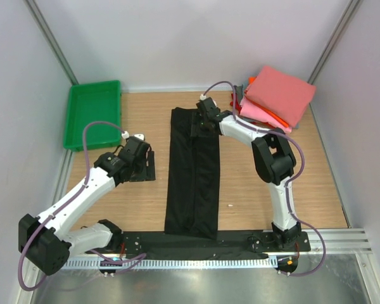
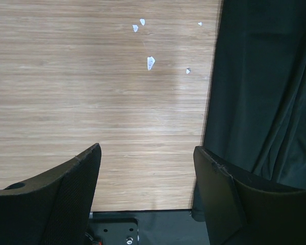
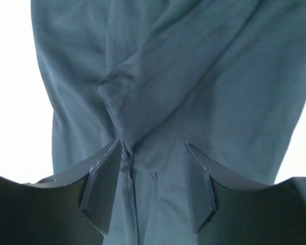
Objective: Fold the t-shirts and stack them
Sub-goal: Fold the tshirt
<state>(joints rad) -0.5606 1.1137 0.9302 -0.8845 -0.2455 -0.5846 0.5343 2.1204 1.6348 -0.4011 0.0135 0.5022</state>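
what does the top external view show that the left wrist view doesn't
Only the top external view: the green tray at the far left, the stack of folded t-shirts in the far right corner, and the right tool at the far end of the black t-shirt. Only the left wrist view: small white flecks on the wood near the shirt's edge. Both: the black t-shirt, the wooden table, and the left tool, open over bare wood.

Open lanes beside the black t-shirt (image 1: 193,183)
Bare tabletop (image 1: 237,190) lies either side; the green tray (image 1: 94,114) blocks the far-left corner, the folded t-shirts (image 1: 275,98) the far-right.
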